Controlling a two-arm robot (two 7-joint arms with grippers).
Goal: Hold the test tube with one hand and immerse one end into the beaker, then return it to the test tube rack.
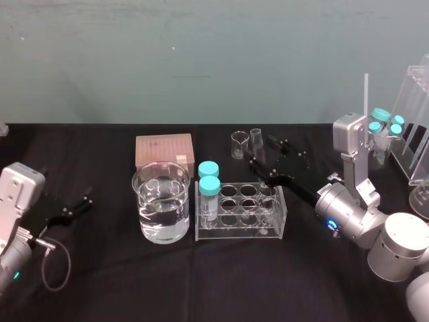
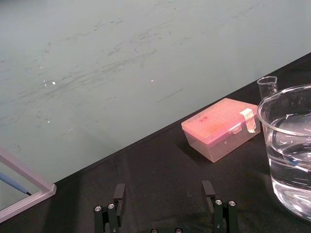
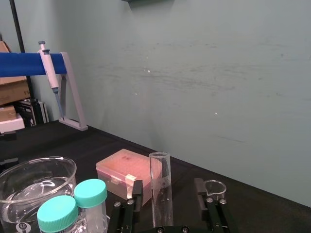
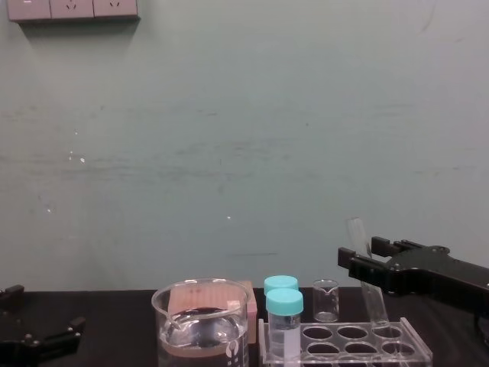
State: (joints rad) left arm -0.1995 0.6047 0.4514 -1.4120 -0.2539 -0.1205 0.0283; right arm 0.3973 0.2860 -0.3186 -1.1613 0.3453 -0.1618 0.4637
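Your right end effector [image 3: 168,187] is open, with one finger on either side of the test tube [image 3: 160,194] and a gap showing on both sides, so nothing is gripped yet. The tube stands in a back-row hole at the right end of the test tube rack [image 1: 241,228], leaning rather than upright, with its open mouth above the fingers. Treat it as thin, light, rigid glass. It will probably weigh next to nothing, but its smooth round wall could slip or twist between flat pads, and a hard squeeze could crack it. I'd close gently on the upper part, below the rim, with the pads square to the tube's lean. That leaves the round bottom and most of the length free to go into the beaker [image 1: 144,194], which sits just to the left of the rack, part-filled with clear liquid. Lift along the tube's own axis so it doesn't lever against the hole's edge. The two teal-capped vials [image 1: 209,184] stand at the rack's left end, between the tube and the beaker, so carry the tube over them. Your left end effector [image 2: 164,189] rests open and empty on the counter [image 1: 100,282], well off to the left.
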